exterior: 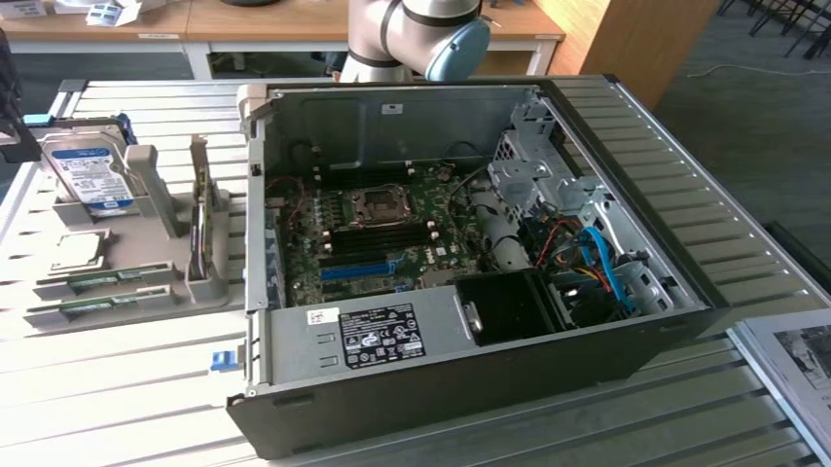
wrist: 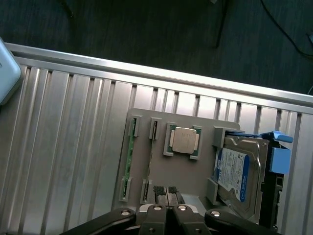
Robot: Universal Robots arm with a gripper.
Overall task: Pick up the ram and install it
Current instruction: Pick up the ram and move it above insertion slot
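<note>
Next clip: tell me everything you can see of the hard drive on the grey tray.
The hard drive is a flat silver metal box with a blue-and-white label on its broad face. It stands on edge, leaning, in a slot of the grey tray, between the tray's grey uprights. A blue plastic bracket sits close behind it; whether they touch I cannot tell. It is on the exterior view's left, apart from the open computer case.

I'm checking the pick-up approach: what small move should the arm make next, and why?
Probably open the gripper. It hangs shut above the tray, and the ram lies untouched in its tray slot. Closed jaws could not straddle that thin stick.
</note>
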